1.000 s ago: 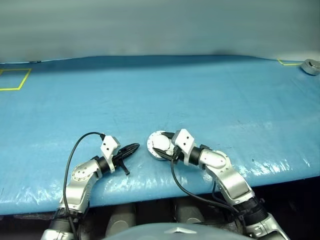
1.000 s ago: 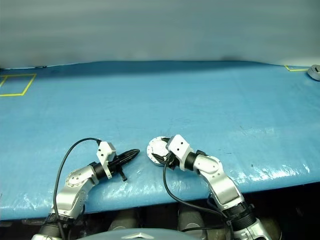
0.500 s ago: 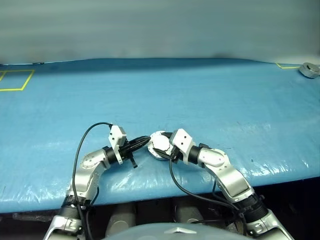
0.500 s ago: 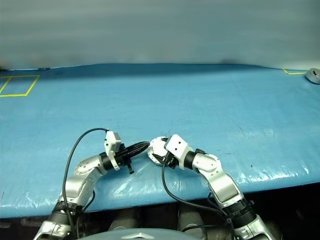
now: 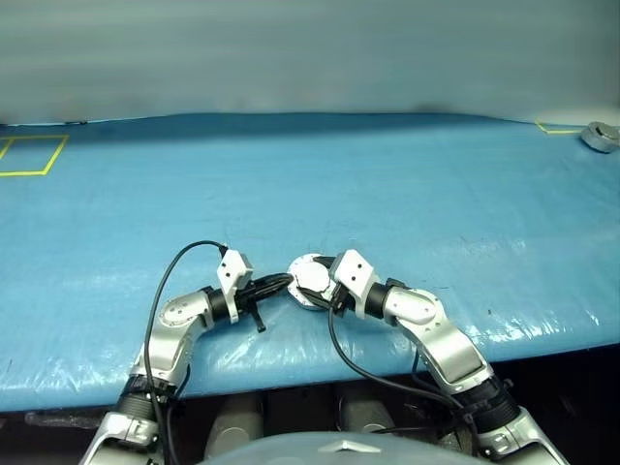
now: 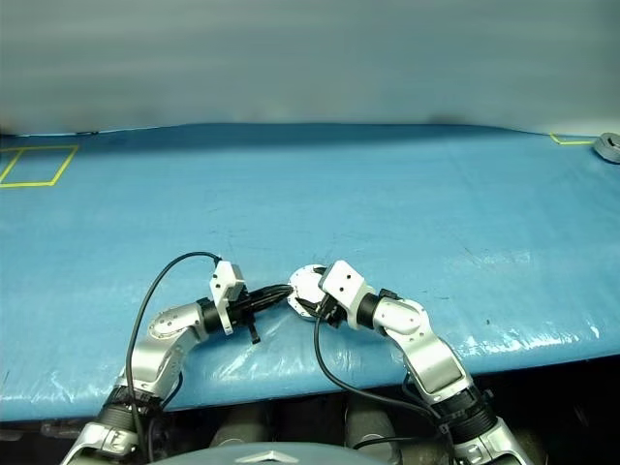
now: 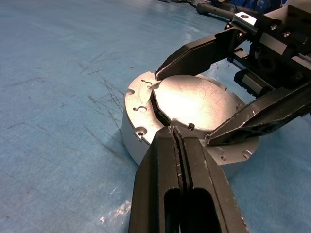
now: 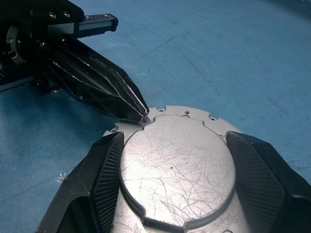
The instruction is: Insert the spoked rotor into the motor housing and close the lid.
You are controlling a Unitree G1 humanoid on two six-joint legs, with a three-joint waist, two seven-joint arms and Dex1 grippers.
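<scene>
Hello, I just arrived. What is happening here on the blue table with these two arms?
A humanoid robot is working on a small motor housing near the front edge of the blue table. The right gripper straddles the housing, one finger on each side. The lid lies flat on top, its smooth face up. The left gripper, fingers shut, has its tips at the lid's edge. Far back on the right lies another small grey part.

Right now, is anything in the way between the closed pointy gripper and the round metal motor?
Nothing visible. The shut left gripper has its tip right at the motor housing, by the lid edge. The right gripper straddles the housing.
</scene>
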